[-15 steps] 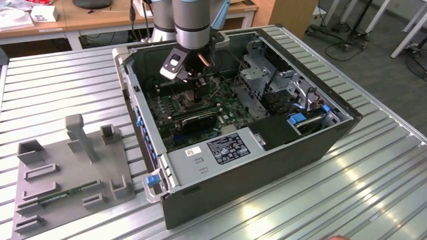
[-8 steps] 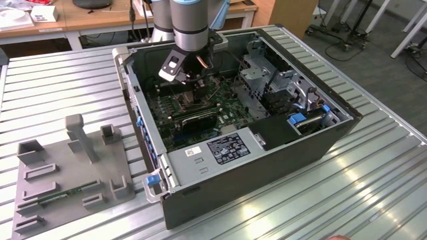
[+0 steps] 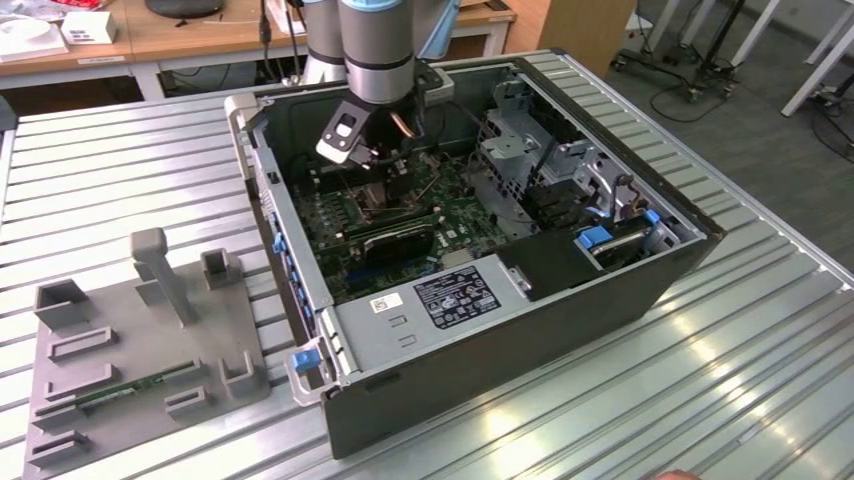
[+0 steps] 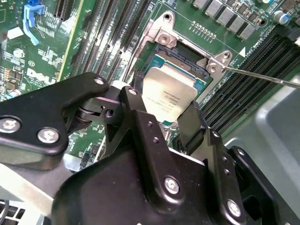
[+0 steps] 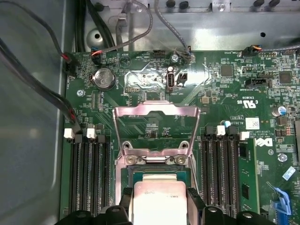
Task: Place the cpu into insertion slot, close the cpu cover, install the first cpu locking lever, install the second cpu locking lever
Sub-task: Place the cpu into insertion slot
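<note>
**Now the cpu is at its slot, held from two sides**

Inside the open computer case [image 3: 534, 300], which lies on a ribbed metal table [image 3: 134, 160], the gripper [image 3: 378, 165] reaches down to the green motherboard [image 3: 461, 215].

In both wrist views we see the gripper [image 5: 159, 194] [image 4: 164, 101] closed on the cpu [image 5: 159, 206] [image 4: 172, 89]. One black finger [image 5: 125, 197] presses one edge of it and the other finger [image 5: 195, 199] presses the opposite edge. The cpu shows its pale metal face and sits squarely over the insertion slot [image 5: 157, 173] [image 4: 180, 58]. The dark rim of the slot shows just beyond the cpu's edge. We cannot tell if the cpu lies fully down in the recess or is held just above it.

The cpu cover [image 5: 154, 112] is open and folded back from its hinge at the slot's edge, so we see the board through its square opening. Long black memory slots [image 5: 89, 173] run on both sides of the slot. In the second wrist view a thin metal rod [image 4: 262, 76] stands out from one corner of the slot's frame.
</note>
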